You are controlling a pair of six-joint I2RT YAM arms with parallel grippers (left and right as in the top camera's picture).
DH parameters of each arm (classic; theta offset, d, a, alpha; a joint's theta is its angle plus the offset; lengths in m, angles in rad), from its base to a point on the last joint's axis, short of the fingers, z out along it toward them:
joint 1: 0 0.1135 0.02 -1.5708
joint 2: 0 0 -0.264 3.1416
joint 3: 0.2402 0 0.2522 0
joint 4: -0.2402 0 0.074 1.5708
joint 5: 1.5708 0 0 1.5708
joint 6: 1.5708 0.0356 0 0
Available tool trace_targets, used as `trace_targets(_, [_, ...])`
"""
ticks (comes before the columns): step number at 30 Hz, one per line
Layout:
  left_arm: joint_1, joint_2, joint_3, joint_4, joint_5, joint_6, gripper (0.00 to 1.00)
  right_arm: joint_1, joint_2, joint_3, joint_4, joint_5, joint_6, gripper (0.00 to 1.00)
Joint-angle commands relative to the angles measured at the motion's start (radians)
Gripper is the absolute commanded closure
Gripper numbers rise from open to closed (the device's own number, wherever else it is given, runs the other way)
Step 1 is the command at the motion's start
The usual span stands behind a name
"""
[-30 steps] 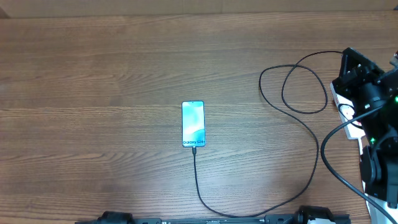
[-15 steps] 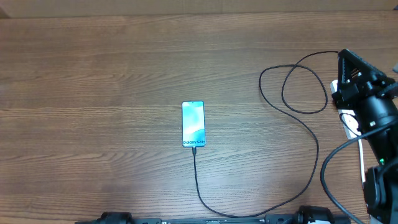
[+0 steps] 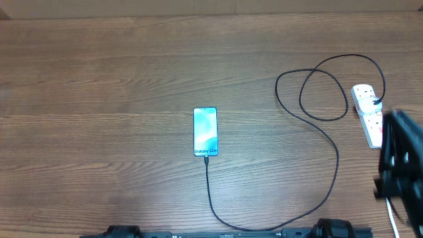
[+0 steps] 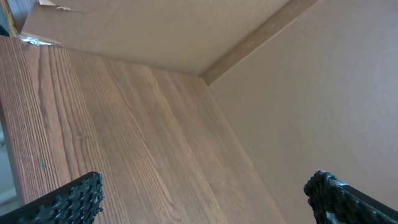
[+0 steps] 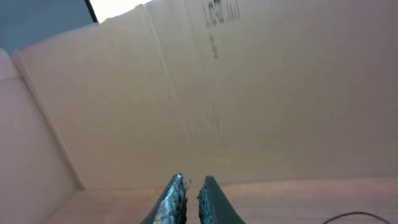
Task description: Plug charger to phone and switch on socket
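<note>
The phone (image 3: 205, 131) lies flat at the table's middle with its light blue screen up. The thin black charger cable (image 3: 324, 129) runs from the phone's bottom edge, curves along the front, loops at the right and ends in a white plug in the white socket strip (image 3: 367, 112) at the far right. My right arm (image 3: 401, 168) is blurred at the right edge, beside the strip. My right gripper (image 5: 191, 183) is shut and empty, pointing at a cardboard wall. My left gripper (image 4: 202, 190) is open and empty over bare table.
A cardboard wall (image 5: 249, 93) stands behind the table. The wood table (image 3: 99, 99) fills the overhead view. A bit of black cable (image 5: 360, 216) shows at the lower right of the right wrist view.
My right arm has pulled back from over the socket strip toward the front right edge, uncovering the strip. The phone and cable have not moved.
</note>
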Motion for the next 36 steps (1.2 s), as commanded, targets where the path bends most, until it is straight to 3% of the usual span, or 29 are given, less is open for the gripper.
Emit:
trace_targets(1, [0.006, -0.011, -0.002, -0.002, -0.013, -0.013, 0.0, 0.005, -0.01, 0.055, -0.068, 0.016, -0.019, 0.51])
trace_targets(3, [0.006, -0.011, -0.002, -0.002, -0.013, -0.013, 0.0, 0.005, -0.01, 0.066, -0.119, 0.016, -0.017, 0.0])
trace_targets(16, [0.006, -0.011, -0.002, -0.002, -0.013, -0.013, 0.0, 0.005, -0.01, 0.064, -0.46, 0.105, -0.026, 0.0])
trace_targets(22, [0.006, -0.011, -0.002, -0.002, -0.013, -0.013, 0.0, 0.005, -0.01, -0.007, -0.494, 0.129, -0.169, 0.0])
trace_targets(28, [0.006, -0.011, -0.002, -0.002, -0.013, -0.013, 0.0, 0.005, -0.02, -0.208, -0.235, 0.1, -0.174, 0.0])
trace_targets(36, [0.006, -0.011, -0.002, -0.002, -0.013, -0.013, 0.0, 0.005, -0.153, -0.642, 0.348, -0.001, -0.174, 0.0])
